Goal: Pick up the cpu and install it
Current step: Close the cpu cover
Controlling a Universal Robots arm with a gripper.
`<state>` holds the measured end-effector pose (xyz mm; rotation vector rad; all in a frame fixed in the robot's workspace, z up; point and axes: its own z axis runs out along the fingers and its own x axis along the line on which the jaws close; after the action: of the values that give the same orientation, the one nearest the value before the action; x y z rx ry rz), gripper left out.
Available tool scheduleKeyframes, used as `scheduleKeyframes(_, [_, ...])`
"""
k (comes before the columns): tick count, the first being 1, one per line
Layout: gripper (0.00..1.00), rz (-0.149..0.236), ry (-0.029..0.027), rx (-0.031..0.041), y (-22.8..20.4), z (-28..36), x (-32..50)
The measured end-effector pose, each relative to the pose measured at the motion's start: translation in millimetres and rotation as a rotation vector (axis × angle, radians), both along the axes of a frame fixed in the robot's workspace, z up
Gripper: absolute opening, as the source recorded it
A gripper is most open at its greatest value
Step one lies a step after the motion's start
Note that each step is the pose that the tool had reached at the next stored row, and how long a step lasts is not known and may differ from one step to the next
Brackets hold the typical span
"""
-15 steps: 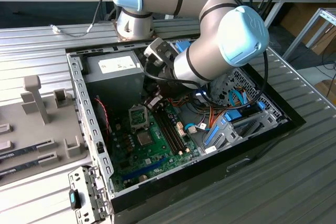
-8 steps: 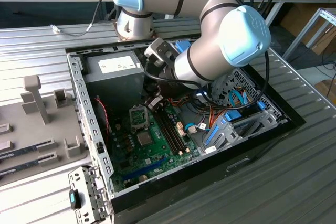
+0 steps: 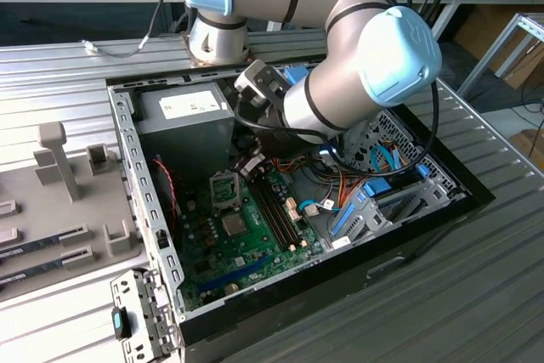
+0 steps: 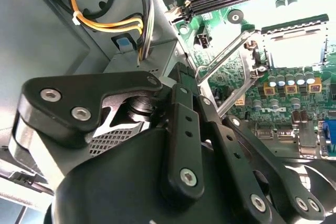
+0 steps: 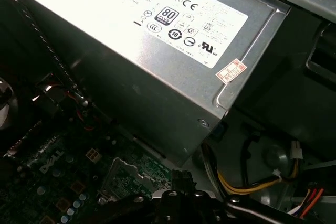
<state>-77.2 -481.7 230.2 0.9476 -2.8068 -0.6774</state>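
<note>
My gripper (image 3: 252,166) hangs inside the open computer case (image 3: 127,167), just beside the metal-framed cpu socket (image 3: 224,187) on the green motherboard (image 3: 255,244). In the second wrist view the black fingers (image 4: 184,108) meet at one tip, so the gripper (image 4: 181,73) is shut with nothing seen between them. That tip sits close to the socket's thin raised wire lever (image 4: 226,56). The socket (image 4: 294,45) is washed out by glare there. The first wrist view shows the gripper (image 5: 181,178) by the socket frame (image 5: 137,174). The cpu is the square chip in the socket.
A grey power supply (image 3: 185,112) stands close behind the gripper. Long memory slots (image 3: 276,210) and a bare dark square chip (image 3: 234,224) lie on the board. Coloured cables (image 3: 340,184) and blue drive brackets (image 3: 357,210) crowd the exterior view's right. A grey fixture tray (image 3: 68,201) lies outside the case.
</note>
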Motion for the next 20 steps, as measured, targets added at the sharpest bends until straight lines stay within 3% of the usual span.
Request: scheduleKeyframes(20, [0.11,0.002,0.0000,0.0008,-2.1,3.4,0.0])
